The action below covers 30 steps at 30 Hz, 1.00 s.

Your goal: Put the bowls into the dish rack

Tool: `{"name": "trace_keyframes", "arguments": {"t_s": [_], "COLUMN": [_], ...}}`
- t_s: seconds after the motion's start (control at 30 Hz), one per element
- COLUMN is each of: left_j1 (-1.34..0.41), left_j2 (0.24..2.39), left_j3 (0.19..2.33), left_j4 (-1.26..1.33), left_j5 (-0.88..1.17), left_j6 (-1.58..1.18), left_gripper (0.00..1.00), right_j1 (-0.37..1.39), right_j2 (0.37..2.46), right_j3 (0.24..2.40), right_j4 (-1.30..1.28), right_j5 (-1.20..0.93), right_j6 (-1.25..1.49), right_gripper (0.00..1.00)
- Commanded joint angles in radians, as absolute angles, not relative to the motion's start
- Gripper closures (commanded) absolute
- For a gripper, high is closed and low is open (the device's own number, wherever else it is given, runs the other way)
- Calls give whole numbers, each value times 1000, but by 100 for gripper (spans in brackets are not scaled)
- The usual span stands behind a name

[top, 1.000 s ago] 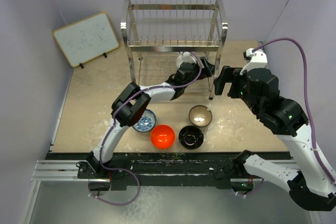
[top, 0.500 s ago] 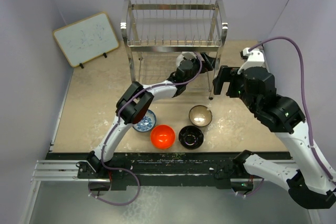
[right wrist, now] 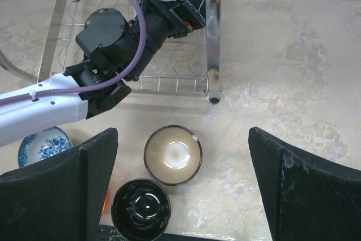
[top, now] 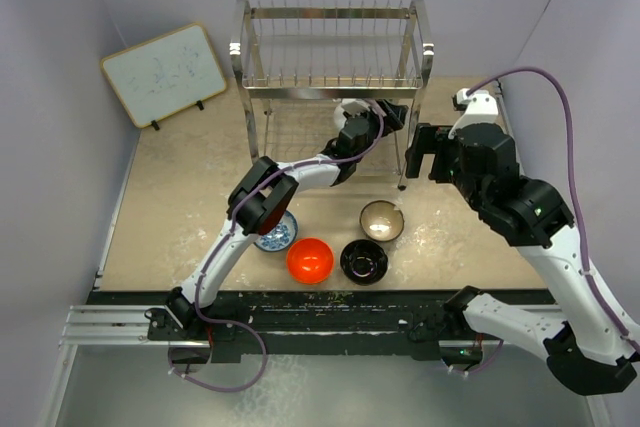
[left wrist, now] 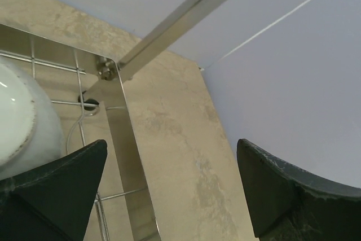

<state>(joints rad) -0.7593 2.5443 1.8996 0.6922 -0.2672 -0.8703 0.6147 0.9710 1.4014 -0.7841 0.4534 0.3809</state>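
Observation:
The steel dish rack (top: 330,47) stands at the back of the table. The white bowl (top: 346,107) rests on its lower grid shelf. It also shows at the left of the left wrist view (left wrist: 22,128). My left gripper (top: 390,115) reaches into the lower tier at the rack's right end. It is open and empty (left wrist: 172,145), with the white bowl just outside its left finger. The blue-and-white bowl (top: 275,232), orange-red bowl (top: 310,260), black bowl (top: 363,260) and tan bowl (top: 382,220) sit on the table. My right gripper (top: 425,152) is open and empty, high above the tan bowl (right wrist: 172,155).
A white wood-framed board (top: 165,72) leans at the back left. The rack's right front leg (right wrist: 212,38) stands just beyond the tan bowl. The black bowl (right wrist: 141,209) and blue-and-white bowl (right wrist: 42,142) lie near the table's front edge. Walls close in on both sides.
My left gripper has shifted a little farther in under the rack's top tier. The right arm has barely moved. The bowls on the table have not moved.

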Motion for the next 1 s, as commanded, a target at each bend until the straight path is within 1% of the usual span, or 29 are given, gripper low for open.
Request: {"name": "trace_keyframes", "arguments": {"t_s": [0.0, 0.27, 0.97], "left_j1": [-742, -721, -590], "left_j2": [2494, 2445, 2287], "left_j3": [1866, 1762, 1532], "left_j4": [749, 807, 852], "left_j5": [-428, -534, -584], "left_j6": [-913, -944, -923], "left_gripper": [1, 1, 1], "right_j1": [607, 600, 582], "right_j2": [972, 971, 987], "right_j3": [1403, 1397, 1356], "right_j4": [-738, -735, -701], "right_j5": [466, 459, 414], "right_j6": [355, 351, 350], "right_gripper": [1, 1, 1]}}
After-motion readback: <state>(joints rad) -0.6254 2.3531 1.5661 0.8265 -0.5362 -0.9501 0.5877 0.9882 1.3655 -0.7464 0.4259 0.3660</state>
